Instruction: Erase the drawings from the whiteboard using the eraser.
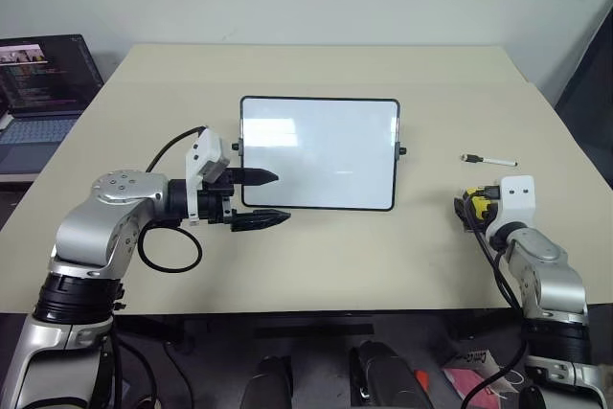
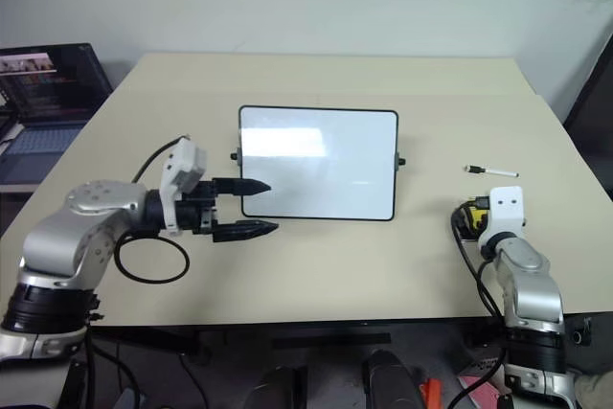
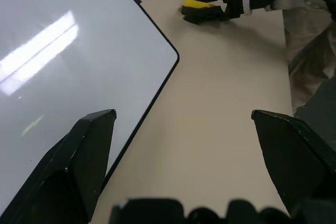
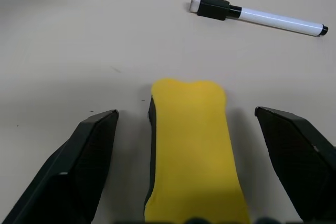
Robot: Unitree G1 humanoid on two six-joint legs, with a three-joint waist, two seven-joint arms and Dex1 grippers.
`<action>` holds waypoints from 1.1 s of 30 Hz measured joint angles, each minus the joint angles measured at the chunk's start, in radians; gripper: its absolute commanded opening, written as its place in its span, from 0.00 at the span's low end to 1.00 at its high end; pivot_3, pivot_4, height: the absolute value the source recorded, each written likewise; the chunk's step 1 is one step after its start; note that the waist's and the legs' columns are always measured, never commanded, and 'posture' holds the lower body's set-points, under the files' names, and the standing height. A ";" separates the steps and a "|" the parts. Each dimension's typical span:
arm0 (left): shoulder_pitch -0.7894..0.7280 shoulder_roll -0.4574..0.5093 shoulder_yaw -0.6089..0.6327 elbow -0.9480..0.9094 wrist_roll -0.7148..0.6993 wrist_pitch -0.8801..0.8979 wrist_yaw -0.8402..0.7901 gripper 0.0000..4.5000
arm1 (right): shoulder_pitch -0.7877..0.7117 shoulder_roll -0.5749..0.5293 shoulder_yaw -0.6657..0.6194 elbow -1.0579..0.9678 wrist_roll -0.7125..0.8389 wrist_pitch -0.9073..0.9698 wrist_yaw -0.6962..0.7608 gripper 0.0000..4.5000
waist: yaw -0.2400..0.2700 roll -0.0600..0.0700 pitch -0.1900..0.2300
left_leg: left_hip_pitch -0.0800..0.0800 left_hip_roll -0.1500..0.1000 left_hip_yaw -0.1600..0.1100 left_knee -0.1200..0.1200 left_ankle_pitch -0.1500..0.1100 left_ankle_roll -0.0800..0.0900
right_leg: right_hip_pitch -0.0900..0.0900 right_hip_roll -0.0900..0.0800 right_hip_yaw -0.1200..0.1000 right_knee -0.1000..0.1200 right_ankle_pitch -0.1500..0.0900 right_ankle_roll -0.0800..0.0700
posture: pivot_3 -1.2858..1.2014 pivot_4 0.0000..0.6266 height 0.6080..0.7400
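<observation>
The whiteboard (image 1: pixel 318 152) stands in the middle of the table. Its face is plain white with a glare; no drawings are in view. My left gripper (image 1: pixel 282 196) is open at the board's lower left corner, one finger in front of the face and the other off the lower edge. The yellow eraser (image 4: pixel 191 150) lies on the table to the right of the board. My right gripper (image 4: pixel 186 113) is open with a finger on each side of the eraser and a gap to each. From the left wrist, the eraser (image 3: pixel 198 3) lies between those black fingers.
A white marker pen (image 1: pixel 488 160) with a black cap lies just beyond the eraser. A dark laptop (image 1: pixel 43 93) stands on a side surface at the far left. The beige table (image 1: pixel 316 265) is bare in front of the board.
</observation>
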 measured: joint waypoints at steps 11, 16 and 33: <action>-0.001 -0.070 0.040 -0.008 -0.026 -0.022 0.063 1.00 | 0.202 -0.068 -0.022 -0.465 0.050 -0.038 0.039 0.99 | 0.001 0.000 0.000 | 0.000 0.000 0.000 0.000 0.000 0.000 | 0.000 0.000 0.000 0.000 0.000 0.000 | 0.52 0.24 1.00; 0.121 -0.183 0.185 -0.056 -0.032 -0.014 0.324 1.00 | 0.365 0.013 0.039 -0.654 0.040 -0.176 0.023 0.99 | 0.001 0.001 0.000 | 0.002 0.001 -0.001 -0.002 0.000 0.000 | 0.001 0.000 0.000 0.000 -0.001 0.000 | 0.52 0.24 1.00; 0.594 -0.484 0.344 -0.170 0.214 -0.326 0.854 1.00 | 0.627 0.209 0.192 -0.272 -0.039 -0.643 -0.051 0.99 | 0.041 -0.003 -0.003 | 0.009 0.001 0.006 -0.001 0.002 -0.006 | 0.009 -0.005 0.003 -0.006 -0.004 -0.005 | 0.52 0.24 1.00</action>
